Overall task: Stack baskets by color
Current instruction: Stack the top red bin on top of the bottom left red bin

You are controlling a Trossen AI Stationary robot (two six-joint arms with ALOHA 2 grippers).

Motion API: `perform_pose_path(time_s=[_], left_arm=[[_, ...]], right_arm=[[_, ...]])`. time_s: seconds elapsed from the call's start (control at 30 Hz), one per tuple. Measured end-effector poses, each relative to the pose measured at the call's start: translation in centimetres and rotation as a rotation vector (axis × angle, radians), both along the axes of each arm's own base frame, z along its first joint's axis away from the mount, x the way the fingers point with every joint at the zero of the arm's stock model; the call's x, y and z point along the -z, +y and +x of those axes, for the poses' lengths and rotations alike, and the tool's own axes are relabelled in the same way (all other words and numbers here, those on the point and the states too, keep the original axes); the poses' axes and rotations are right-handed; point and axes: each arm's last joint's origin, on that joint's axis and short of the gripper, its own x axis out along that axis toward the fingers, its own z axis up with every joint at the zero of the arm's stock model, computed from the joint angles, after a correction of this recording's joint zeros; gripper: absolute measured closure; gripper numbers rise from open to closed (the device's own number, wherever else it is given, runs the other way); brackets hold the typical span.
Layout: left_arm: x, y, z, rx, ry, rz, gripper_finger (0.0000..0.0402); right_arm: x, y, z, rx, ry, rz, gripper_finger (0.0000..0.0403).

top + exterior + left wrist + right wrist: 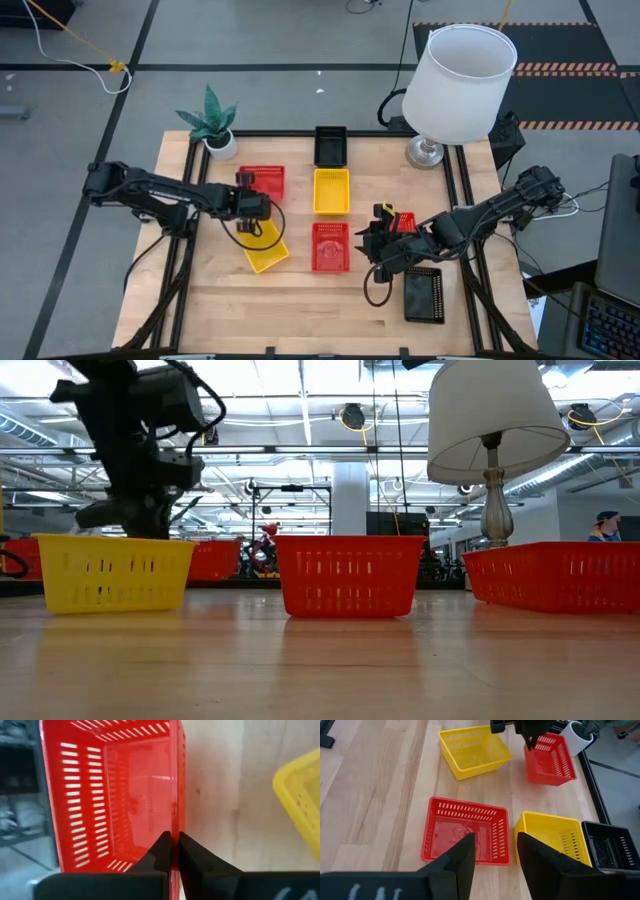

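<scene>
My left gripper is shut on a red basket at the table's left middle; the right wrist view shows the same gripper and basket. A tilted yellow basket rests on its bottom just nearer the front edge. In the middle column a black basket, a yellow basket and a red basket sit flat on the wood. My right gripper hovers part open just to the right of that middle red basket. Another red basket lies partly under my right arm. My left gripper clamps the red basket's near long wall, close to its left end, with one finger inside the basket and the other outside. The fingers come slanting down from the table's left and lie along the wall. The basket is held up off the table.
A white lampshade on its stand rises at the far right corner and a potted plant stands at the far left. A black basket lies near the front right. Bare wood stretches along the front edge.
</scene>
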Motion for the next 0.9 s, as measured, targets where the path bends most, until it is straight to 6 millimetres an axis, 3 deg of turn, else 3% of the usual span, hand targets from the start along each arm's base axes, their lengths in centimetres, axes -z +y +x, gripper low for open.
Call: perform_pose_path(time_s=[0.2, 0.6, 0.9], left_arm=[[-2.7, -2.0, 1.4, 0.163, -0.017, 0.076, 0.0386], [-9.0, -8.5, 3.2, 0.717, -0.092, 0.213, 0.0386], [-11.5, -10.8, 3.8, 1.075, -0.111, 0.324, 0.0385]], right_arm=[[0.0, 0.0, 0.0, 0.002, 0.000, 0.003, 0.0261], [0.5, 1.1, -1.2, 0.039, 0.054, 0.055, 0.0261], [-0.2, 2.2, -4.4, 0.130, 0.047, 0.054, 0.0261]])
